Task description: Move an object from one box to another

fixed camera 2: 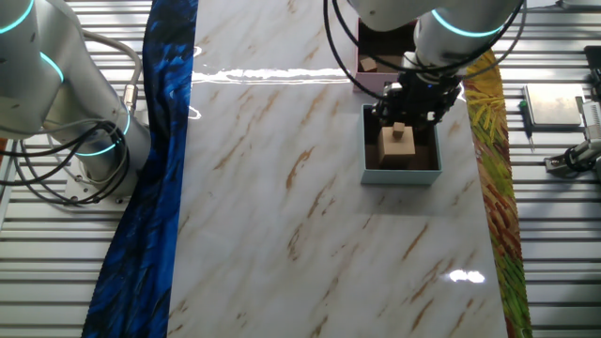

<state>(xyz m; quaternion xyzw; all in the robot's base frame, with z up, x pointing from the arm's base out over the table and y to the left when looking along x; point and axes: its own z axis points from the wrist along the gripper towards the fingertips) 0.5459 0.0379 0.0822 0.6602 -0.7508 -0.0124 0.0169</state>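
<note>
The grey-blue box (401, 174) sits at the right of the marble table. Inside it lies a tan wooden block (397, 150), and a smaller wooden cube (401, 131) shows on top of or just above that block. My black gripper (406, 116) hangs directly over this box, its fingertips right at the small cube. The dark fingers blur together, so whether they grip the cube is unclear. The pink box (368, 84) stands just behind, partly hidden by the arm, with a small wooden piece (368, 64) in it.
A blue cloth strip (155, 169) runs down the table's left side and a yellow-green strip (493, 150) down the right. A second white robot base (66, 103) with cables stands at the left. Tools (563, 113) lie on the slatted bench at the right.
</note>
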